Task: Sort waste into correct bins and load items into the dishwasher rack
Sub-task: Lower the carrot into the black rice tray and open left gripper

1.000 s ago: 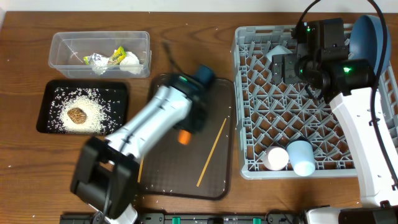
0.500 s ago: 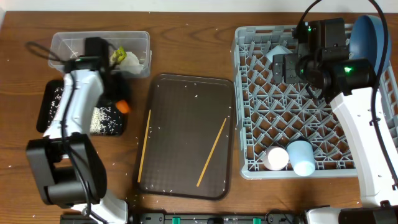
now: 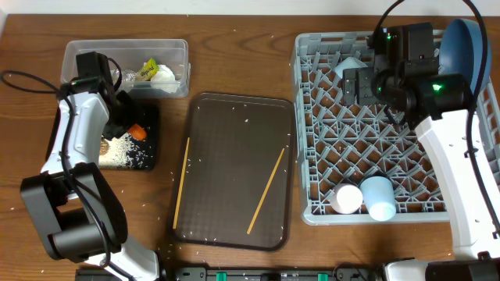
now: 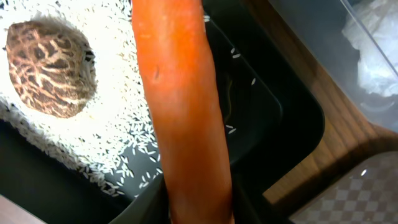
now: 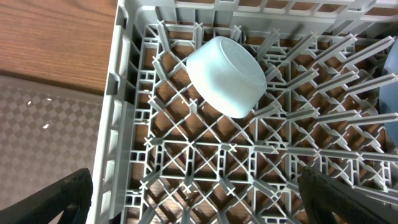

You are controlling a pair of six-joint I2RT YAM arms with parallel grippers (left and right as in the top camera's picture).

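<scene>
My left gripper (image 3: 134, 128) is shut on the orange carrot (image 3: 137, 132), low over the right part of the black tray (image 3: 150, 156). Close up, the carrot (image 4: 180, 106) runs up from between the jaws (image 4: 199, 214), above white rice (image 4: 112, 93) and beside the brown lump (image 4: 50, 68). The clear tub (image 3: 176, 48) holds tissue (image 3: 162, 74) and a wrapper (image 3: 147, 69). Over the rack's (image 3: 312, 212) back left, my right gripper (image 3: 355, 84) is open and empty, just short of the light-blue bowl (image 5: 227, 74).
Two chopsticks (image 3: 181, 181) (image 3: 266, 191) lie on the dark-brown serving tray (image 3: 234, 148). In the rack's front stand a pale pink cup (image 3: 345, 199) and a light-blue cup (image 3: 379, 197). The blue plate (image 3: 461, 47) stands in its back right corner.
My left arm swung the carrot from the serving tray leftward to the black tray, and settled lower over the rice. The right arm stayed still.
</scene>
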